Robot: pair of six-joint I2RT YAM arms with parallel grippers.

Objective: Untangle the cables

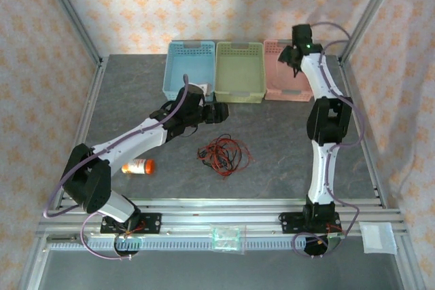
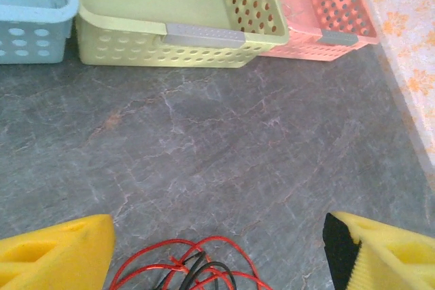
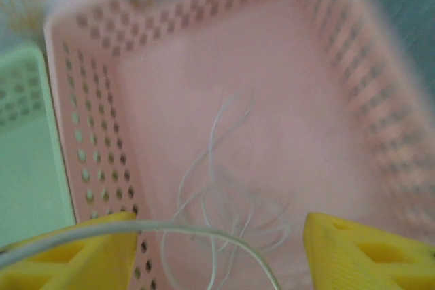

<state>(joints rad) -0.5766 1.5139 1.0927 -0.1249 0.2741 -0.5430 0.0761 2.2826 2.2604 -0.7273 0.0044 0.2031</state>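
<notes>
A grey, marbled table [image 1: 285, 134] carries everything. Along its far edge three perforated baskets stand in a row, side by side: a blue basket [image 1: 190, 45], a green basket [image 1: 239, 96] and a pink basket [image 1: 285, 93]. Near the middle of the surface lies a loose tangle of cables [image 1: 223, 153] in red and black, well apart from the baskets. Toward the near left an orange bottle [image 1: 139, 166] lies on its side.

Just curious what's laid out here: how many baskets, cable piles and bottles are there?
Baskets: 3 (blue basket, green basket, pink basket)
Cable piles: 2 (red-black tangle, whitish cable in pink basket)
Bottles: 1 (orange bottle)
Total: 6
</notes>
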